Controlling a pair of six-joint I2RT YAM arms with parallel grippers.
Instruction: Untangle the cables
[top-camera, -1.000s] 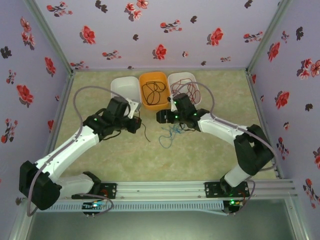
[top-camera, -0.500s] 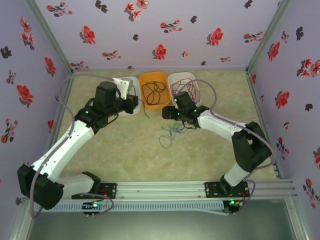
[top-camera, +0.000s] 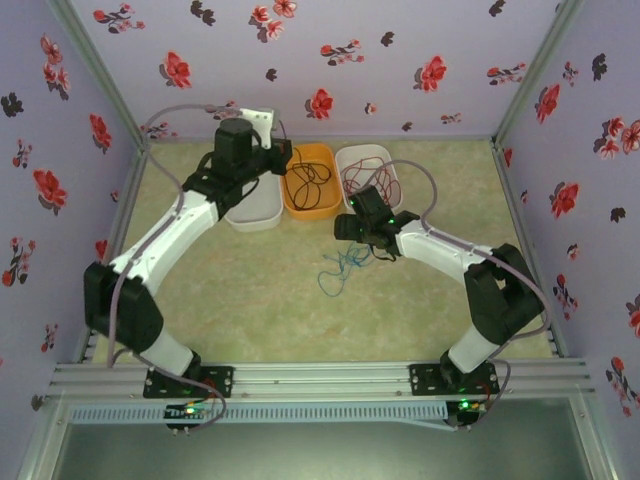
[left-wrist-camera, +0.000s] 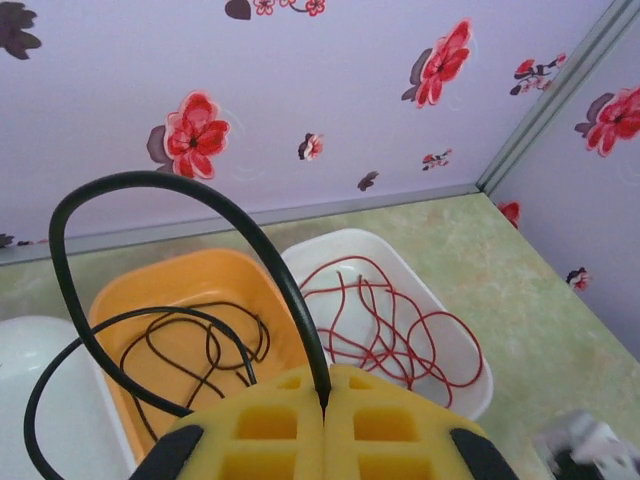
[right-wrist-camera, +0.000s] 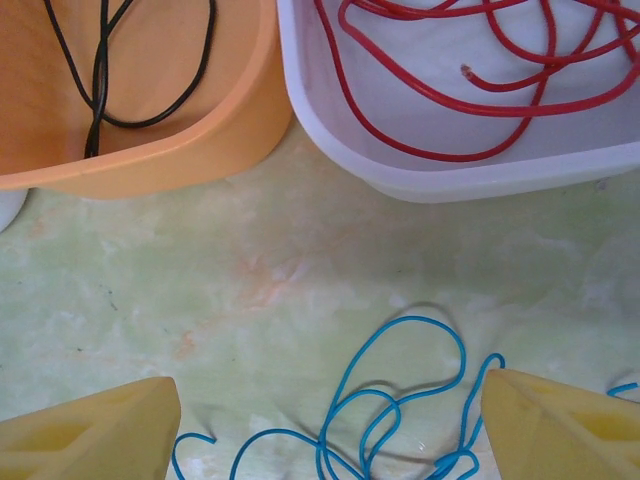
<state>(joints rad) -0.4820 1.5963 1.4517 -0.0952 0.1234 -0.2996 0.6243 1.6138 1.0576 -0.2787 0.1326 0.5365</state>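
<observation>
Your left gripper (left-wrist-camera: 325, 395) is clamped tight, pads pressed together on the black cable (left-wrist-camera: 150, 181), which arcs up from the pinch in a tall loop. It hangs over the orange bin (left-wrist-camera: 180, 272), where more black loops lie coiled.

Your right gripper (right-wrist-camera: 330, 425) stands wide apart and holds nothing. It is low over the blue cable (right-wrist-camera: 420, 320), which lies in loose curls on the worktop (right-wrist-camera: 200, 270) near its middle, just short of the bins.

The red cable (left-wrist-camera: 390, 320) is heaped in the white bin (left-wrist-camera: 340, 240) beside the orange one, toward the right edge. A second white bin (top-camera: 255, 215) sits on the other side, so the three form a row along the far edge.

The worktop is pale green, marbled and matte. Lilac walls (top-camera: 350, 70) printed with red and dark flowers close it in on three sides, with metal strips in the corners. A metal rail (top-camera: 320, 375) runs along the near edge and carries both arm bases.
</observation>
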